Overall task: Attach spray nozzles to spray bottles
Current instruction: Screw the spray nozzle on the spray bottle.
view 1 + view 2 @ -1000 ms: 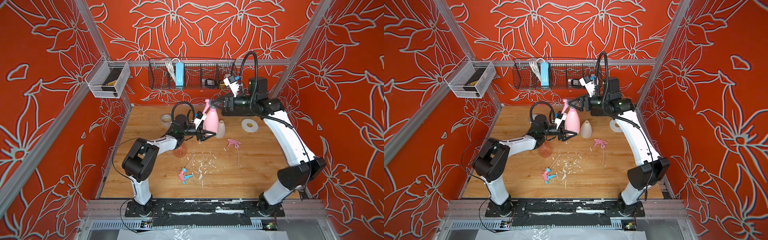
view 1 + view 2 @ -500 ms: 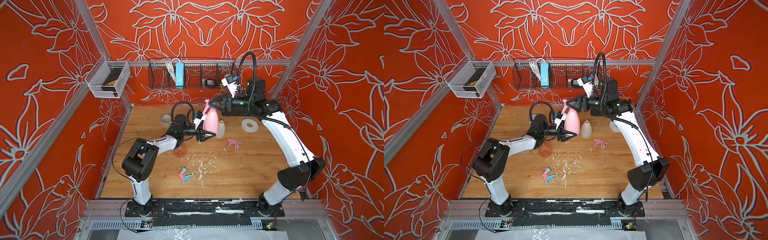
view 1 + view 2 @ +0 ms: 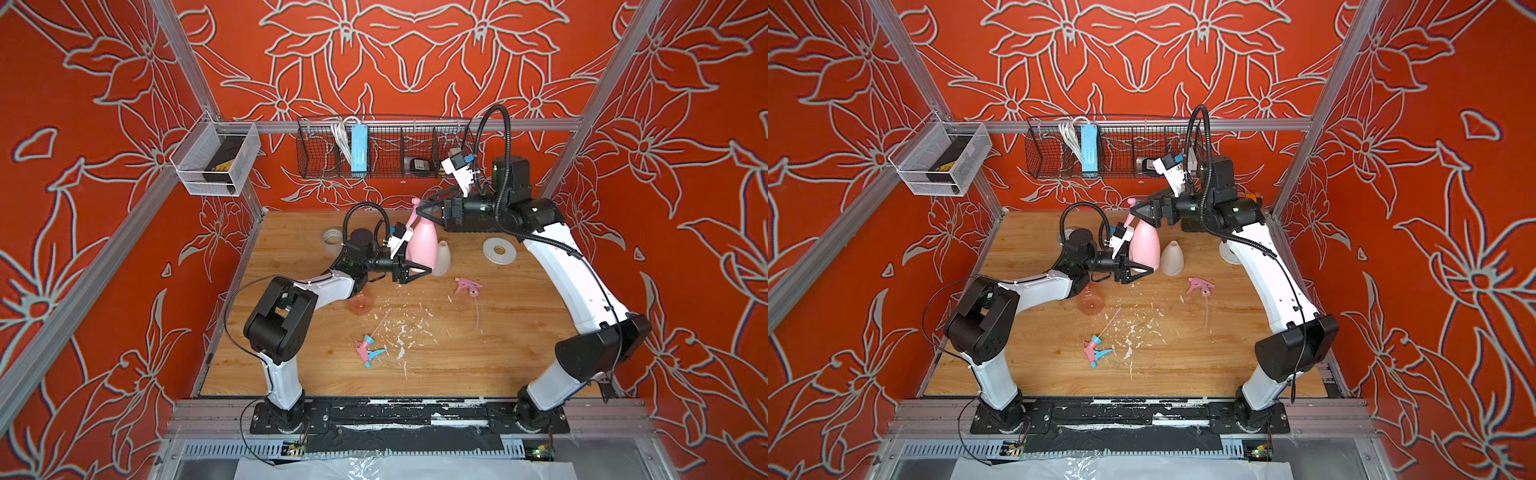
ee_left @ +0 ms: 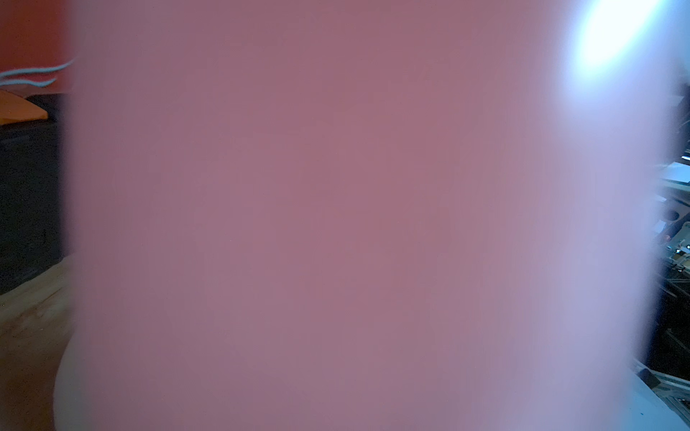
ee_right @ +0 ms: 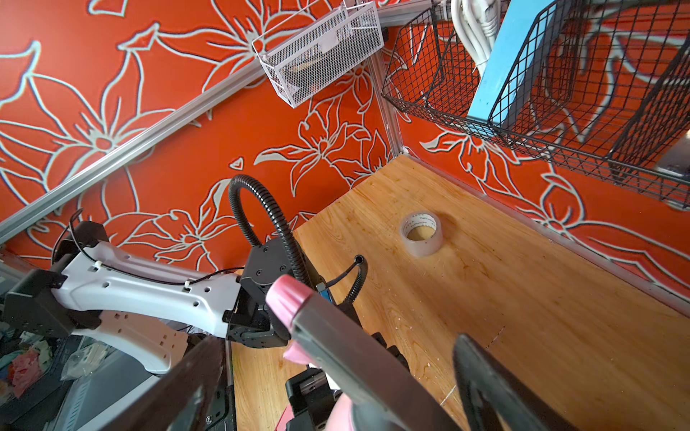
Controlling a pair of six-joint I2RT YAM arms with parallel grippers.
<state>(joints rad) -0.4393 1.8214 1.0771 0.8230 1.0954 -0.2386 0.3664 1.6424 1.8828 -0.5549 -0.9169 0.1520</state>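
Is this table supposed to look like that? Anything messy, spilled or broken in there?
Yes. White flakes are strewn over the middle of the wooden table, like scraps or chipped material. They lie around the pink-and-blue nozzle, which is loose on its side. I cannot tell what the flakes are. No object looks visibly broken.

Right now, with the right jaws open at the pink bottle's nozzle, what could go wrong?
1. The right gripper stands open around the grey-topped nozzle. Whether it is screwed tight on the pink bottle cannot be seen, and a retreating finger might snag it.
2. The white bottle stands close beside the pink bottle, which the left gripper holds; shifting it may topple its neighbour.
3. The transparent orange bottle sits partly under the left arm, likely to be knocked.
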